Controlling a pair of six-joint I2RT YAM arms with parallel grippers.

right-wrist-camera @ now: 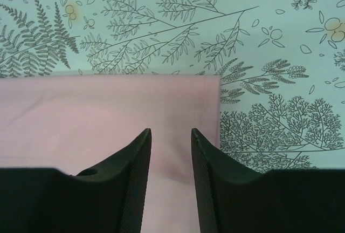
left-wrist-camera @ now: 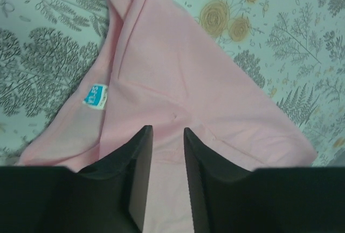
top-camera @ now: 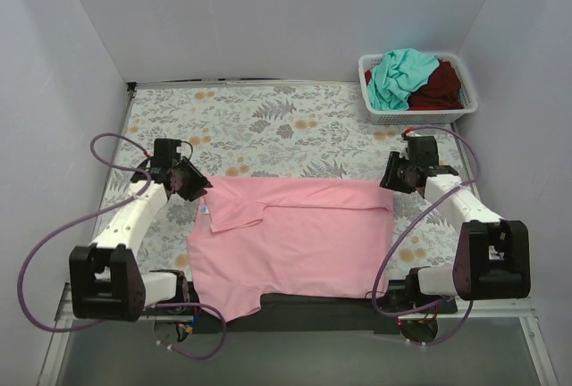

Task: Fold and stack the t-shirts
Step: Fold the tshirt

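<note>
Flanking straight far edge of pink t-shirt (top-camera: 304, 234) with left pincer (top-camera: 200, 191) and right pincer (top-camera: 387, 180), both released, angled downward; free surface (top-camera: 268, 127) beyond.

Spread on the desk (top-camera: 268, 113) between left jaws and right jaws: one t-shirt (top-camera: 304, 239). Under and ahead of the left jaws, its collar end, neck label (left-wrist-camera: 94, 95) off to their left. Under the right jaws, its far corner, bare desk ahead and rightward. Well beyond the right jaws, a basket (top-camera: 420, 118), two more t-shirts (top-camera: 398, 78) heaped inside.
</note>
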